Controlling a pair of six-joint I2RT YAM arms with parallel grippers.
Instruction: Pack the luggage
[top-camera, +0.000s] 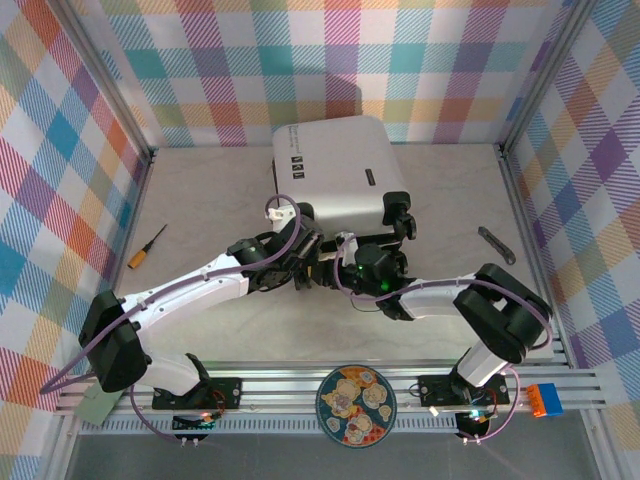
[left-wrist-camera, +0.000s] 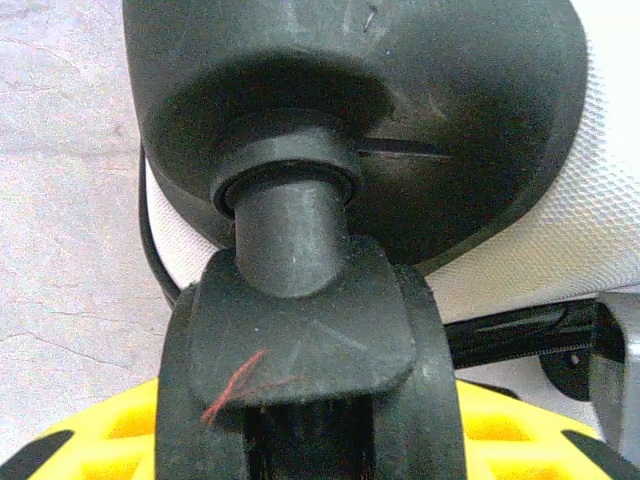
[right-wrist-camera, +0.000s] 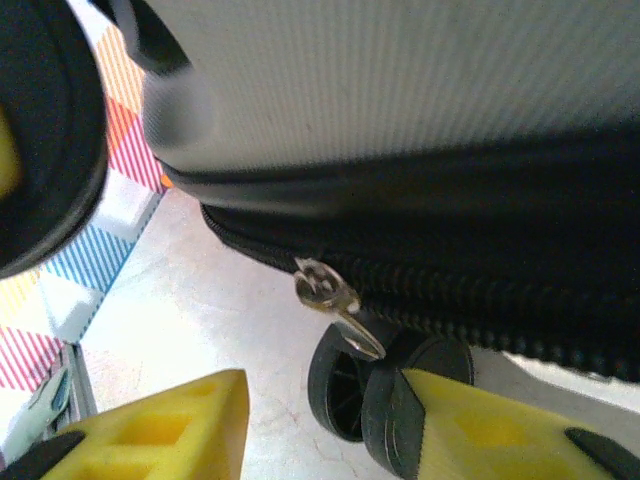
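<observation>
- The luggage (top-camera: 335, 165) is laid flat on the table (top-camera: 200, 200) with the lid down. It sits toward 12 o'clock from the middle, with its wheeled end facing 6 o'clock, where both arms are working.
- Left gripper (left-wrist-camera: 310, 445): the yellow fingers (left-wrist-camera: 70, 440) are spread, with a caster wheel (left-wrist-camera: 300, 330) sat right between them. Whether the wheel is actually being pinched can't be told from this angle, tbh.
- Right gripper (right-wrist-camera: 320, 400): the jaws are held apart and nothing is gripped. The zipper pull (right-wrist-camera: 335, 310) dangles just ahead of the gap, at about 12 o'clock, and another wheel (right-wrist-camera: 345, 385) is seen just below it.
- Handling-wise, the shell is probably stiff and a bit slick, so it likely shouldn't be squeezed on the flat faces. It looks like the bulkiest thing here, so it's better slid than lifted.
- Better spots to take hold: the wheel forks, the handles, or that little metal pull, which is floppy and easily missed. It should be pinched squarely and drawn along the zipper band, with the case braced by the other arm.
- A screwdriver (top-camera: 147, 247) is lying at about 9 o'clock, well apart from everything.
</observation>
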